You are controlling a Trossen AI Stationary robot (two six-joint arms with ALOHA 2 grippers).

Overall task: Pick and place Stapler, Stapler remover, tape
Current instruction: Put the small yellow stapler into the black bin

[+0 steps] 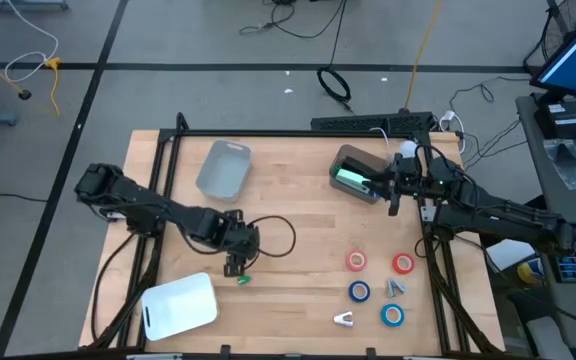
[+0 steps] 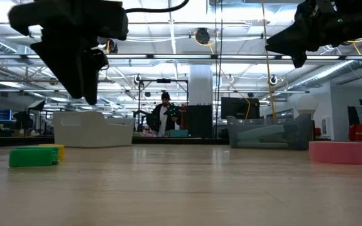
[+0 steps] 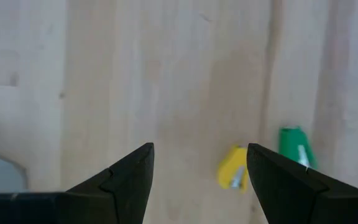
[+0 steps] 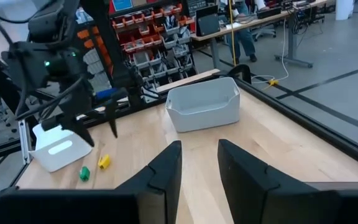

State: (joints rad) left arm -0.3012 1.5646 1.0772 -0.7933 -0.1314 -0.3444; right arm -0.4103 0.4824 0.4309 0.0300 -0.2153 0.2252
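On table, red-and-blue tape rings.

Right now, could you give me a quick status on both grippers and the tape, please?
Left gripper open above two small pieces, yellow and green. Right gripper empty by the grey bin. Four tape rolls untouched; nothing in the way.

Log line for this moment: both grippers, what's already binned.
left gripper: open, above yellow piece and green piece | right gripper: empty, at grey bin | tape rolls: on table
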